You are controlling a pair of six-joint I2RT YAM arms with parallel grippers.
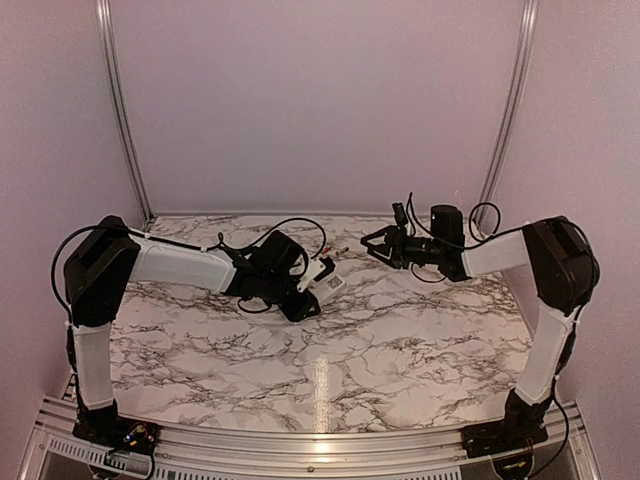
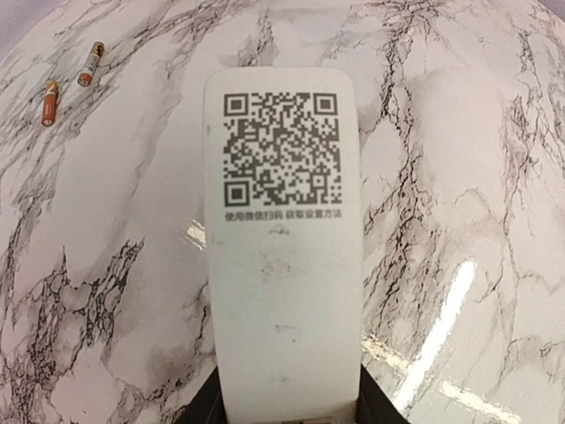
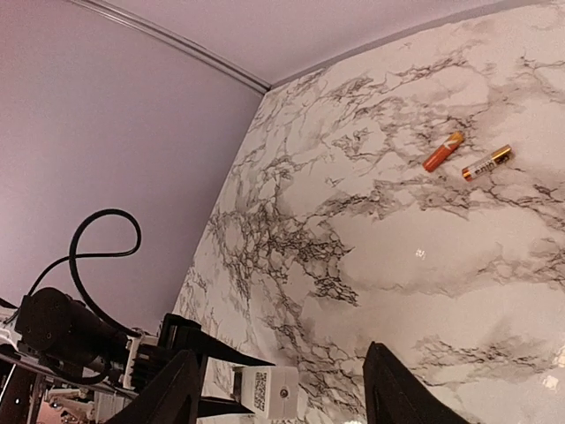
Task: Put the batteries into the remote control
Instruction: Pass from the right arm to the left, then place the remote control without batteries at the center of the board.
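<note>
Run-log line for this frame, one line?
left hand: holding remote control | right hand: open, empty | batteries: both lying on table, not loaded

You're looking into a robotics lab test booth: plain lilac walls (image 1: 320,100), aluminium posts (image 1: 122,120) at eleven and one o'clock, marble-print desk (image 1: 330,370).

We read a black QR code (image 2: 281,146) on the white remote (image 2: 284,291), out ahead of the left claw (image 2: 288,413). Just under the code, nearer the claw, is one grey Chinese line (image 2: 282,215): 使用微信扫码 获取设置方法. In the right wrist view, the gold-ended battery (image 3: 486,163) far ahead of the right claw (image 3: 287,371) has dark lettering, too small for us to read.
</note>
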